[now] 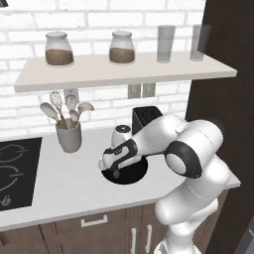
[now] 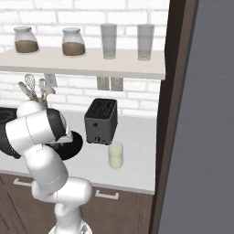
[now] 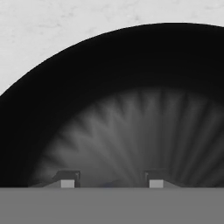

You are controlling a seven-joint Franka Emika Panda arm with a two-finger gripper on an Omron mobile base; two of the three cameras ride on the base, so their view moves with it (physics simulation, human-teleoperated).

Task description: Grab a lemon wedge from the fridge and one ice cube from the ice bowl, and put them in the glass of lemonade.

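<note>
From the left base view, my arm bends over the pale grey table [image 1: 64,183] and my end effector [image 1: 115,172] hangs down into the ice bowl [image 1: 131,174], which sits near the table's front edge. At 9 o'clock from the bowl lies the black stove top [image 1: 15,171]; at 10 o'clock a grey utensil crock [image 1: 69,135] stands against the white brick wall. A shelf [image 1: 124,72] above carries two brown-filled jars [image 1: 59,49] and two tall clear glasses [image 1: 165,43]. In the right base view, the black toaster [image 2: 101,121] stands on the table, the glass of lemonade [image 2: 115,155] just at its 5 o'clock, and the ice bowl shows as a dark rim at 9 o'clock of the glass, behind my arm. The fridge [image 2: 201,137] fills the right side as a dark grey wall. In the hand view, my fingertips [image 3: 68,181] sit apart just above the bowl's glossy floor; I cannot tell whether anything lies between them, so the grip is unclear.
</note>
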